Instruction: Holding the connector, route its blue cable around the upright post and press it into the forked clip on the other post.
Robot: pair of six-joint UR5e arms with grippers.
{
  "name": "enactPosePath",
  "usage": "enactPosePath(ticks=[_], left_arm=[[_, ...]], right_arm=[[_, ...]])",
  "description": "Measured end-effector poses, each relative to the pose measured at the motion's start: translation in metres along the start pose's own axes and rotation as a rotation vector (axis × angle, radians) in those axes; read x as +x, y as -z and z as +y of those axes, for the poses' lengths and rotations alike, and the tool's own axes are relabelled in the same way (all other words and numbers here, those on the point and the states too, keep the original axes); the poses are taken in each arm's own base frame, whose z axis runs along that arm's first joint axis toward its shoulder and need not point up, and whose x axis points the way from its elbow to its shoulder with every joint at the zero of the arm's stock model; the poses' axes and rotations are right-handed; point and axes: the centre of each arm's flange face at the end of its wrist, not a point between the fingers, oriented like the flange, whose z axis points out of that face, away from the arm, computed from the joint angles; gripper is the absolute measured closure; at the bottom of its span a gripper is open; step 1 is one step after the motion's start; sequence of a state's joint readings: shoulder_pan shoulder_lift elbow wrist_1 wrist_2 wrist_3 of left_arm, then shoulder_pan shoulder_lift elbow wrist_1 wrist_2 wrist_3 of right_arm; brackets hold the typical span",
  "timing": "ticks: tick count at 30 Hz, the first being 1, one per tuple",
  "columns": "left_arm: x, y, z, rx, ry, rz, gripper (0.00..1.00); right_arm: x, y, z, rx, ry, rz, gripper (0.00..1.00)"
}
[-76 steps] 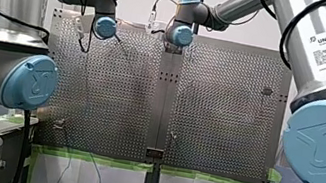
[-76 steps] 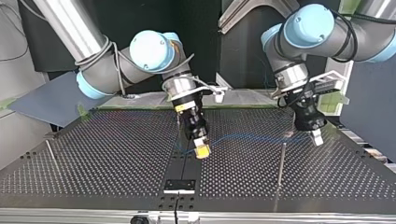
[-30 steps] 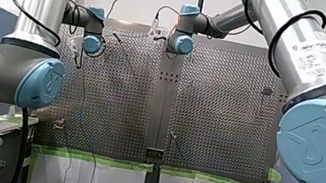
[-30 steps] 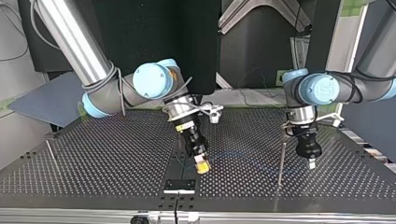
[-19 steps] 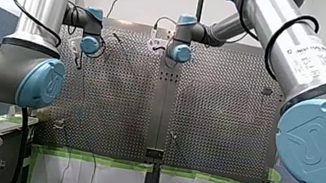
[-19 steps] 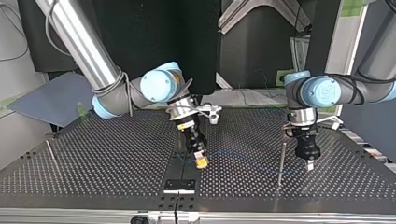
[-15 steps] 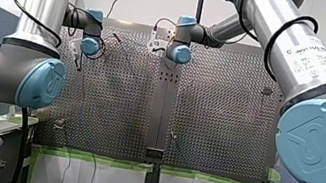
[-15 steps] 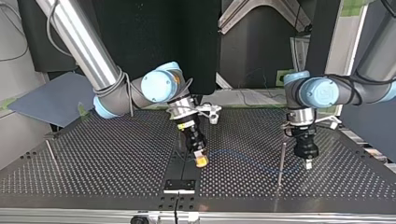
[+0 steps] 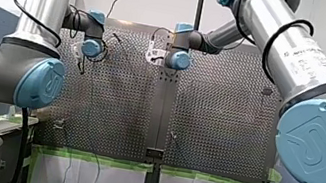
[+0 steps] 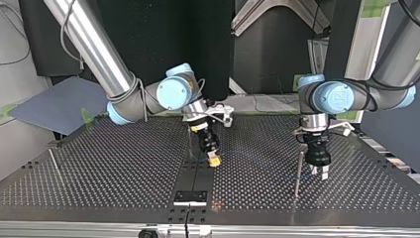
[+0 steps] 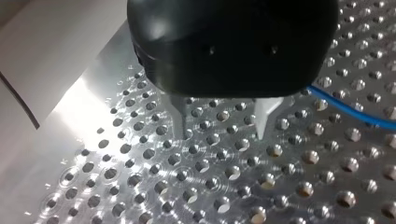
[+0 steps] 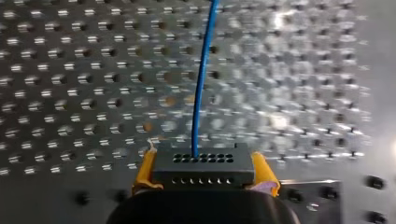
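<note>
Between the yellow pads [image 12: 144,170] of my right gripper [image 12: 204,171] sits the dark grey rectangular plastic connector [image 12: 204,161], clamped by its short ends, its thin blue cable [image 12: 201,84] running straight ahead over the perforated metal table [image 12: 70,70]. Beside my left gripper [image 11: 219,131], black, its pale fingers [image 11: 177,121] apart and empty, the cable passes low. The cable looks light and limp, likely to spring off a bend; the rigid connector body is the place to hold.

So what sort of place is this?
Probably a robotics lab bench: two industrial arms over a perforated metal table, an upright post fixed in it, my right gripper holding a cabled connector.
</note>
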State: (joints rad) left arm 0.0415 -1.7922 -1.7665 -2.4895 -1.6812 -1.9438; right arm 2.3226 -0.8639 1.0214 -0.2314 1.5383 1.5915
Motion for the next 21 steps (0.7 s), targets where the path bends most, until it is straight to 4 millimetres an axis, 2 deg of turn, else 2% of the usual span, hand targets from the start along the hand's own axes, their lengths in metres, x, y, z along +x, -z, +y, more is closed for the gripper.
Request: enactPosePath(ticks=[2, 3, 4, 15, 21], left_arm=[[0.001, 0.001, -0.001, 0.004, 0.015, 0.003, 0.06], [0.001, 0.001, -0.002, 0.006, 0.023, 0.004, 0.06], [0.002, 0.002, -0.002, 0.009, 0.034, 0.006, 0.00], [0.005, 0.004, -0.001, -0.001, 0.090, 0.007, 0.00], [0.025, 0.003, 0.006, -0.012, 0.092, 0.042, 0.00]], right_arm=[[-0.007, 0.001, -0.001, 0.000, 0.005, -0.020, 1.00], [-0.012, 0.002, -0.001, 0.000, 0.008, -0.030, 1.00], [-0.015, 0.003, -0.002, -0.001, 0.009, -0.035, 1.00], [-0.052, 0.015, -0.003, -0.002, 0.011, -0.058, 1.00], [-0.075, 0.023, -0.001, -0.011, 0.011, -0.062, 1.00]])
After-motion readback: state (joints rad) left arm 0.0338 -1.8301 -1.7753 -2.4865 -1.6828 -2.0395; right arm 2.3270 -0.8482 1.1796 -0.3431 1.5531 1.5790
